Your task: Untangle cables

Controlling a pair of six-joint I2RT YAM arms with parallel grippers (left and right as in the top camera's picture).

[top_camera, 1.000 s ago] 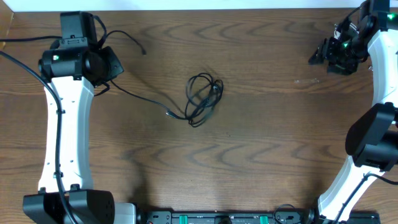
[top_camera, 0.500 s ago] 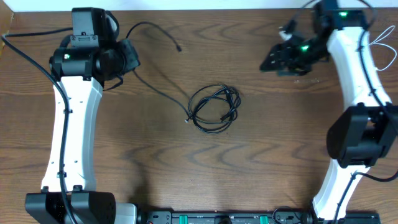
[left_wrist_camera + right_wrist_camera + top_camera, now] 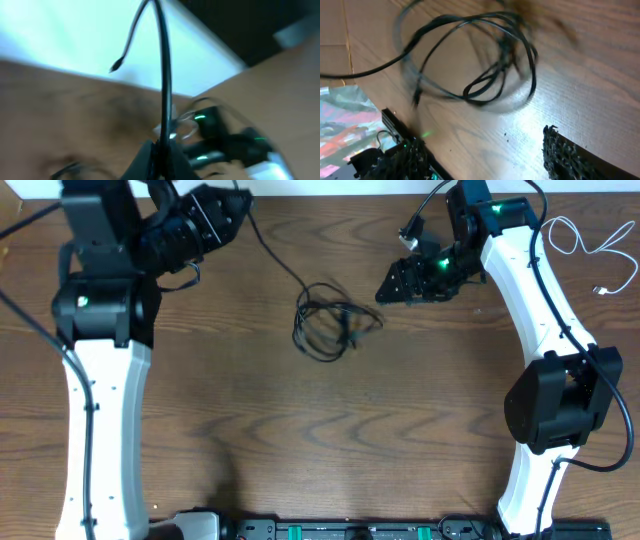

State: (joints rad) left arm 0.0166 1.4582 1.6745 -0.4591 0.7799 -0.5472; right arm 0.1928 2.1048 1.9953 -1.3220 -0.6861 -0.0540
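Observation:
The black cable lies in a loose coil (image 3: 325, 330) on the wooden table, and one strand rises up-left to my left gripper (image 3: 238, 204) at the back left. In the left wrist view that gripper (image 3: 162, 152) is shut on the black cable (image 3: 164, 85), whose free plug end (image 3: 116, 65) curls above it. My right gripper (image 3: 388, 288) hovers just right of the coil, open and empty. In the right wrist view its fingers (image 3: 562, 155) frame bare wood, with the coil (image 3: 470, 55) ahead of them. The white cable (image 3: 588, 248) lies apart at the back right.
The table's back edge (image 3: 340, 194) runs close behind my left gripper. The right arm's base (image 3: 555, 405) stands at the right and the left arm's white link (image 3: 100, 410) at the left. A black rail (image 3: 350, 530) lines the front edge.
My left gripper has swung back and right, dragging the black cable; the coil slid left and back. My right gripper moved left toward the coil, its jaws widening.

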